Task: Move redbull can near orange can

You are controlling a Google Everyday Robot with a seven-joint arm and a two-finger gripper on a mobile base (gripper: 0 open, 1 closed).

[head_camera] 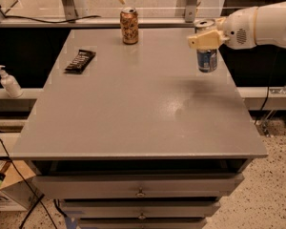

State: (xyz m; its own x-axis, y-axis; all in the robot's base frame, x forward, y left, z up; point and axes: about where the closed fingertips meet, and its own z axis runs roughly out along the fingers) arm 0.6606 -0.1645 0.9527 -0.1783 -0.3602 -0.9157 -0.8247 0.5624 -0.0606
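Transport phase: redbull can in grasp, orange can not yet reached

The gripper point(203, 40) is at the right edge of the table point(133, 113), toward the rear. Its fingers point(196, 42) are closed on the upper body of the redbull can point(207, 61), whose blue lower part hangs free below them. The can appears to be raised off the table, judging by the soft shadow on the surface below and in front of it.

The orange can point(129, 26) stands upright near the rear edge, left of centre and well apart from the held can. The step in hand is the carry. The next move calls for travel to the left and slightly rearward. The can should then be lowered onto a bare spot just beside the orange can without touching it.

A dark snack bar point(80, 61) lies flat near the left edge, clear of the direct path. A pump bottle point(9, 81) stands on a ledge off the table to the left. Nothing stands between the two cans
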